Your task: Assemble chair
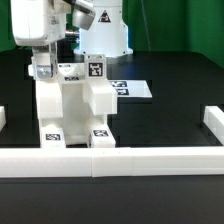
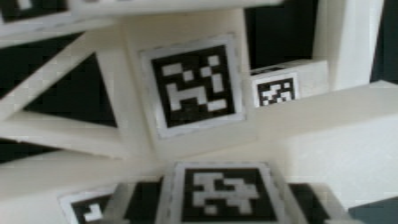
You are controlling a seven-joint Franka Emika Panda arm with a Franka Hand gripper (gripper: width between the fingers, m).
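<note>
chair [image 1: 75,105] stood half-built at table centre, against the rail [image 1: 110,160] at six o'clock. gripper [image 1: 42,70] pinched its upper part at ten o'clock; press straight down, keeping it square.

A flat black matte table [image 1: 175,115] carries everything. On it stands the partly built chair of chunky matte-white plastic blocks with square black-and-white tags [image 1: 75,110], pressed up against the long low white rail [image 1: 150,160] that runs along the near edge and turns up at both ends. Farther back, the thin flat white marker board [image 1: 135,89] lies flat on the table.
</note>
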